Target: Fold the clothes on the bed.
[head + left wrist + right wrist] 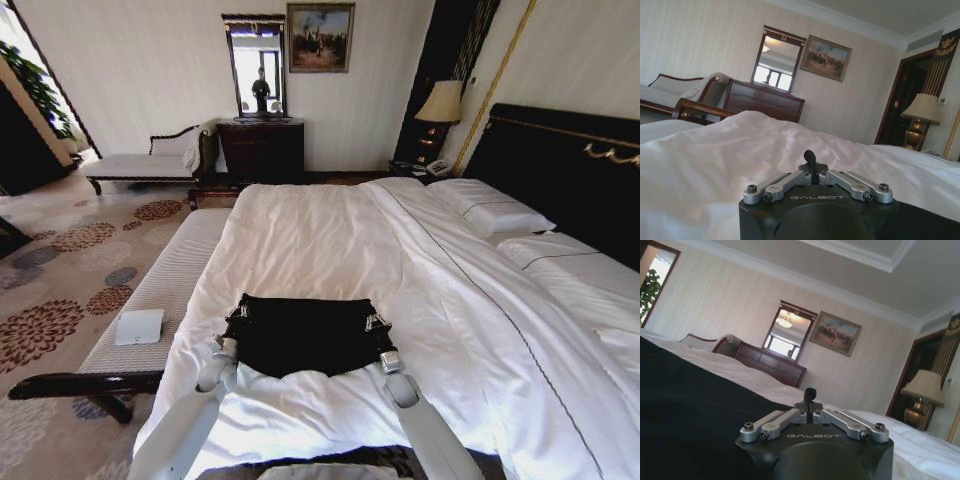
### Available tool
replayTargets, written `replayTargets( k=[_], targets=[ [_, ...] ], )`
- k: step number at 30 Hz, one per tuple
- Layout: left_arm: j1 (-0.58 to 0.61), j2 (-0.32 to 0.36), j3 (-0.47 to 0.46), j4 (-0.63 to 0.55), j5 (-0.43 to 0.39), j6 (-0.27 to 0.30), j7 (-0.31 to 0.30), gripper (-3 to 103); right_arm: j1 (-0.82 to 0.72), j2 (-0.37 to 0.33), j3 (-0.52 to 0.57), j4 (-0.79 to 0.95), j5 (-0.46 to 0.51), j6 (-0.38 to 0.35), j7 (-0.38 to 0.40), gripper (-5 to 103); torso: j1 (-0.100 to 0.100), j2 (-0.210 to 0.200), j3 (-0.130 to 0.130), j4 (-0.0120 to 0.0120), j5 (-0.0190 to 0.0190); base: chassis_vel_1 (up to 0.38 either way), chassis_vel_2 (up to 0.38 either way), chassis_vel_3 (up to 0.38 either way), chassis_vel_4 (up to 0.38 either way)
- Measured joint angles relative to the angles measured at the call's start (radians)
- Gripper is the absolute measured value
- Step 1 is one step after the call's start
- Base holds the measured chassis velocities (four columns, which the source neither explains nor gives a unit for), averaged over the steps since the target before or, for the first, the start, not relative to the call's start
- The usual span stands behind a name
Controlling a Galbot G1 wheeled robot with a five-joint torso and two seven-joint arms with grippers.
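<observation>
Two pincers (236, 318) (377, 323) clamped shut on soft black clothes (300, 335), rumpled white bed (330, 240).

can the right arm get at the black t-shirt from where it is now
Probably yes. The right gripper already sits at the T-shirt's right edge on the bed, with its fingers closed together there, and the cloth is pinched between them. The left gripper is at the opposite edge.
</observation>
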Motion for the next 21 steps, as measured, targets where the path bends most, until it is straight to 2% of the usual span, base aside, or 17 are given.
replayTargets(
  k=[10, 21],
  targets=[
    [0.123, -0.01, -0.031, -0.032, 0.061, -0.051, 0.022, 1, -0.137, 0.011, 0.03, 0.035, -0.09, 0.106, 0.053, 0, 0.0, 0.0, 0.0, 0.0001, -0.0001, 0.0, 0.0, 0.0, 0.0],
    [0.166, 0.003, -0.062, -0.042, 0.072, -0.066, 0.025, 1, -0.17, 0.01, 0.025, 0.003, -0.095, 0.191, 0.121, 0, 0.0, 0.0, 0.0, 0.0001, -0.0001, 0.0, 0.0, 0.0, 0.0]
  ],
)
